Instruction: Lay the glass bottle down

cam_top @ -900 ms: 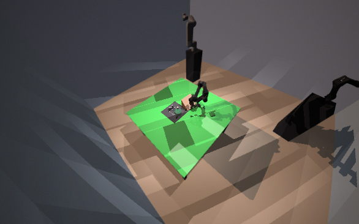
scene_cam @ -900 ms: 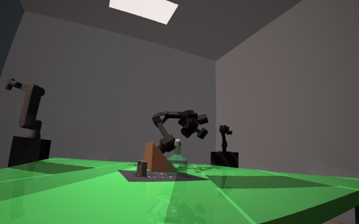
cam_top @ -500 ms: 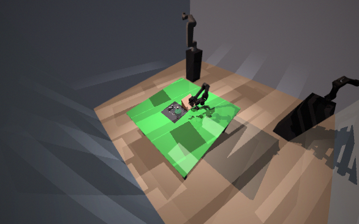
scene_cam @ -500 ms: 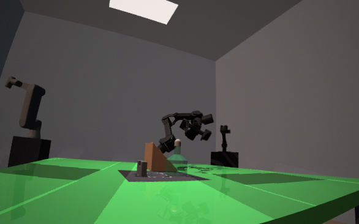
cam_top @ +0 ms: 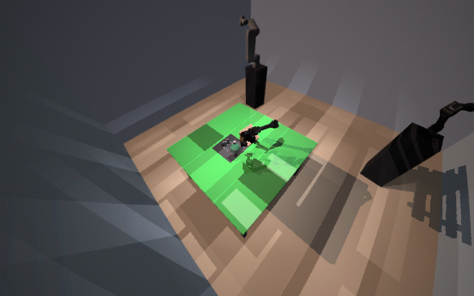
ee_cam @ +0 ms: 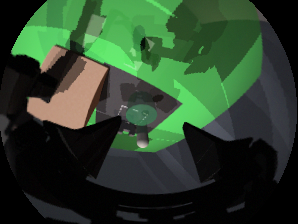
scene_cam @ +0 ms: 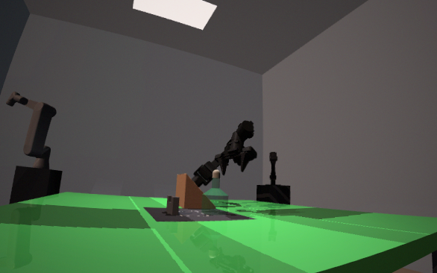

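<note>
The green glass bottle (cam_top: 234, 146) (scene_cam: 215, 192) (ee_cam: 141, 115) stands upright with a pale top. Whether its base is on the dark mat (scene_cam: 233, 216) (ee_cam: 167, 106) is hard to tell. The small grey U-shaped rest (scene_cam: 173, 206) stands on the mat. The dashed outline (ee_cam: 123, 106) is on the mat, partly hidden by the bottle in the wrist view. My gripper (scene_cam: 233, 172) (ee_cam: 153, 121) is open and empty. In the exterior view its fingertips point down, about level with the bottle's top and to its right. In the wrist view the bottle shows between the spread fingers, nearer the left one.
An orange wedge-shaped block (scene_cam: 189, 194) (ee_cam: 75, 90) stands close beside the bottle and the mat, in front of my arm's lower part in the exterior view. The green table (cam_top: 205, 174) (scene_cam: 107, 242) carries them. Two other arms on dark pedestals stand away from the table.
</note>
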Tool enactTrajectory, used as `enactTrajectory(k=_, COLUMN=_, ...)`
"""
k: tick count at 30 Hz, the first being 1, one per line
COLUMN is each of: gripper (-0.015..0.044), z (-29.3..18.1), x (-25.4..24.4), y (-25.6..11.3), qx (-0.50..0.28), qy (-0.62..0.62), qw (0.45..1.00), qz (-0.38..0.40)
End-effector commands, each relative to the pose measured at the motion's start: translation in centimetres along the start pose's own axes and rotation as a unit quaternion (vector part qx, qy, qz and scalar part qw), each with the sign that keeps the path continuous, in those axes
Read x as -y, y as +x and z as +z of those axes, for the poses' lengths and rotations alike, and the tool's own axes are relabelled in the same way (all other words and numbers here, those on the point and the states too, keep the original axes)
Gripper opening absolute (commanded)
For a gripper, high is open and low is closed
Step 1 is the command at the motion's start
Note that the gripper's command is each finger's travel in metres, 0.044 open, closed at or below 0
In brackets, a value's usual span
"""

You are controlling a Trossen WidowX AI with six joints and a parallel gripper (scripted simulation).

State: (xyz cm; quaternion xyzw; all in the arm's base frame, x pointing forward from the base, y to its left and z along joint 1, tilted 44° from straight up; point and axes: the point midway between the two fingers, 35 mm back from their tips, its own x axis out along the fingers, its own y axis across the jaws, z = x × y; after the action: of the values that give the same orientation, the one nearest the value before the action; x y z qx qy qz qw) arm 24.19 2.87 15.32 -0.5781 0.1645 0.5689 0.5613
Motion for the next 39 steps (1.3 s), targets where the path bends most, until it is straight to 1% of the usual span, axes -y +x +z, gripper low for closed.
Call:
enactTrajectory(k=1, gripper=0.044, z=-4.1, x=0.7, y=0.3, qx=0.085, qy=0.163, qw=0.982, qz=-0.053)
enactTrajectory(k=4, gripper=0.044, z=-6.5, x=0.6, y=0.0, qx=0.126, qy=0.24, qw=0.958, qz=-0.089)
enactTrajectory(k=6, gripper=0.044, z=-6.6, x=0.6, y=0.0, qx=0.129, qy=0.245, qw=0.956, qz=-0.092)
enactTrajectory(k=8, gripper=0.044, z=-6.6, x=0.7, y=0.2, qx=0.132, qy=0.245, qw=0.957, qz=-0.079)
enactTrajectory(k=11, gripper=0.044, z=-6.4, x=0.9, y=1.2, qx=0.144, qy=0.239, qw=0.96, qz=-0.029)
enactTrajectory(k=16, gripper=0.044, z=-5.7, x=1.2, y=3.3, qx=0.174, qy=0.215, qw=0.956, qz=0.096)
enactTrajectory(k=18, gripper=0.044, z=-5.6, x=1.2, y=3.7, qx=0.179, qy=0.21, qw=0.954, qz=0.115)
enactTrajectory(k=27, gripper=0.044, z=-5.7, x=1.2, y=3.7, qx=0.179, qy=0.21, qw=0.954, qz=0.115)
enactTrajectory(k=39, gripper=0.044, z=-7.3, x=0.4, y=4.2, qx=0.178, qy=0.21, qw=0.954, qz=0.115)
